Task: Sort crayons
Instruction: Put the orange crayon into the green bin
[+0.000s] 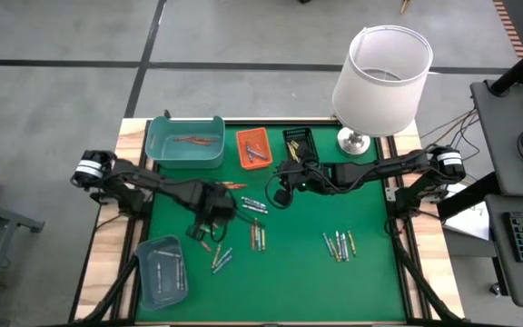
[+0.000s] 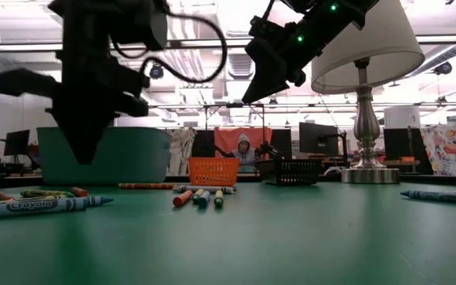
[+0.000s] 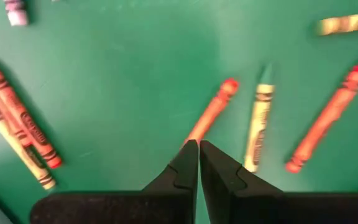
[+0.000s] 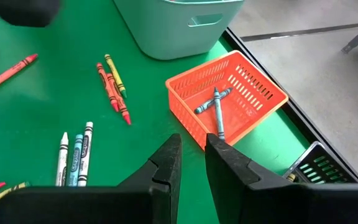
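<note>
Overhead view straight down, low view level across, both sharing orange basket (image 1: 252, 148)

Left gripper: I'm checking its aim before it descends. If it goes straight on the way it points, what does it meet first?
Probably the orange-red crayon lying just past the shut left gripper; depth is unclear, so it could meet the green mat beside it.

Two large teal plastic bins (image 1: 185, 143), one small orange mesh basket (image 1: 252, 148), one small black mesh basket (image 1: 300, 143), two blue crayons (image 4: 214, 106) in the orange one, one white-shaded lamp (image 1: 380, 71).
</note>
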`<action>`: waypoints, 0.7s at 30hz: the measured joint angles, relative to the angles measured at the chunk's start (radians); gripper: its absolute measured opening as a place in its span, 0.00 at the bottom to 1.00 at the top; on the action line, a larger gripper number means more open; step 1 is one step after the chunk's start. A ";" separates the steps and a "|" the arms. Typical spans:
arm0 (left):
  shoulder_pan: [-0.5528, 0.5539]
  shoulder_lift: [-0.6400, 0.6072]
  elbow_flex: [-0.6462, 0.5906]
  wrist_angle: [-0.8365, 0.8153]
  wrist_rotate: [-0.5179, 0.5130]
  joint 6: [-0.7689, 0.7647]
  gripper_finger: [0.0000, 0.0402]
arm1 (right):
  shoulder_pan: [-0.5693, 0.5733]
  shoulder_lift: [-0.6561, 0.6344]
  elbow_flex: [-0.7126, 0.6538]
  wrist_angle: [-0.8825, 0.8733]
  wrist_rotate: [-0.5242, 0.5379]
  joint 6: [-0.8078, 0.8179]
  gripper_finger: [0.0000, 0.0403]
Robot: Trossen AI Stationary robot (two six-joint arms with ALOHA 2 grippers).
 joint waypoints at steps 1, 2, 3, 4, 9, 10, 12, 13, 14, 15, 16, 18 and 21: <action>0.017 0.000 -0.006 0.007 0.001 0.010 0.00 | 0.000 0.000 0.000 0.000 0.000 0.000 0.15; 0.029 0.000 -0.012 0.017 0.002 0.021 0.00 | -0.001 0.000 0.000 0.000 0.000 0.000 0.15; 0.037 0.000 -0.016 0.023 0.003 0.036 0.01 | -0.002 0.000 0.000 0.000 0.002 0.000 0.15; 0.041 0.000 -0.022 0.025 0.003 0.052 0.02 | -0.002 0.000 0.000 0.000 0.002 0.000 0.15; 0.038 0.000 -0.070 0.069 0.010 0.094 0.12 | -0.002 0.000 0.000 0.000 0.002 0.000 0.15; 0.038 0.000 -0.082 0.079 0.010 0.094 0.15 | -0.002 0.000 0.000 0.000 0.002 0.000 0.15; 0.038 0.000 -0.104 0.098 0.010 0.096 0.20 | -0.002 0.000 0.000 0.000 0.002 0.000 0.15; 0.038 0.000 -0.112 0.110 0.010 0.098 0.23 | -0.002 0.000 0.000 0.000 0.002 0.000 0.15; 0.038 0.000 -0.120 0.121 0.010 0.099 0.25 | -0.002 0.000 0.000 0.000 0.002 0.000 0.15; 0.038 0.000 -0.128 0.131 0.010 0.099 0.27 | -0.002 0.000 0.000 0.000 0.002 0.000 0.15; 0.038 0.000 -0.136 0.139 0.010 0.099 0.28 | -0.002 0.000 0.000 0.000 0.002 0.000 0.15; 0.038 0.000 -0.151 0.167 0.010 0.100 0.30 | -0.002 0.000 0.000 0.000 0.003 0.000 0.15; 0.040 0.000 -0.173 0.203 0.010 0.118 0.31 | -0.003 0.000 0.000 0.000 0.003 -0.002 0.15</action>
